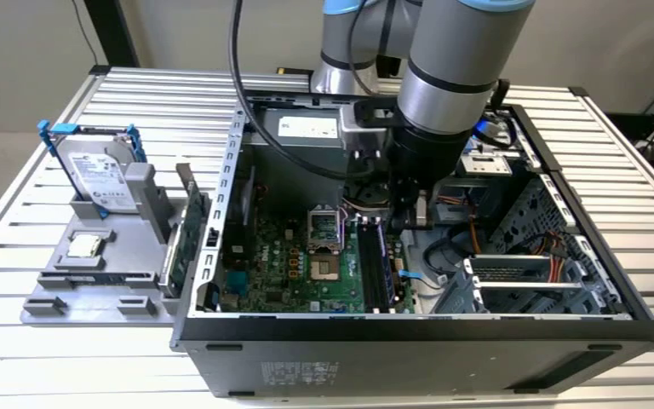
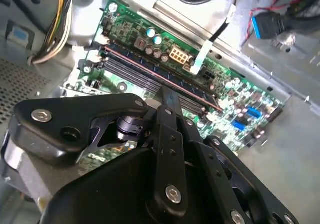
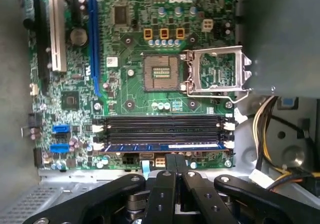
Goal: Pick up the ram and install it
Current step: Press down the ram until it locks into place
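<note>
Gripper [image 3: 175,160] fingers are pressed together with nothing between them, poised just above the memory slots of the motherboard [image 3: 135,92] inside the open computer case [image 1: 418,328]. In the first wrist view the ram [image 3: 165,146] sits in the slot nearest the board's edge, a bluish strip lying flat along the slot, its long axis parallel to the three empty black slots [image 3: 162,126] beside it, running between the white end latches [image 3: 230,144]. The closed fingertips hang just beside its midpoint.

In the second wrist view the same bank of slots [image 2: 160,79] runs diagonally past the tip of the fingers [image 2: 170,102], with the white end of a thin black cable [image 2: 202,57] beside it and a blue connector [image 2: 265,24] off by the case wall.

Only the first wrist view gives the open processor socket [image 3: 160,73] with its raised metal frame [image 3: 217,74] and the long blue expansion slot [image 3: 93,44].

From the exterior view, the arm [image 1: 452,94] reaches down into the case over the slots [image 1: 378,264]. On the exterior view's left, a grey holder [image 1: 100,290] on the slatted table [image 1: 31,358] carries an upright hard drive [image 1: 100,175], a processor chip [image 1: 85,247] and a green card [image 1: 191,226] standing on edge.
</note>
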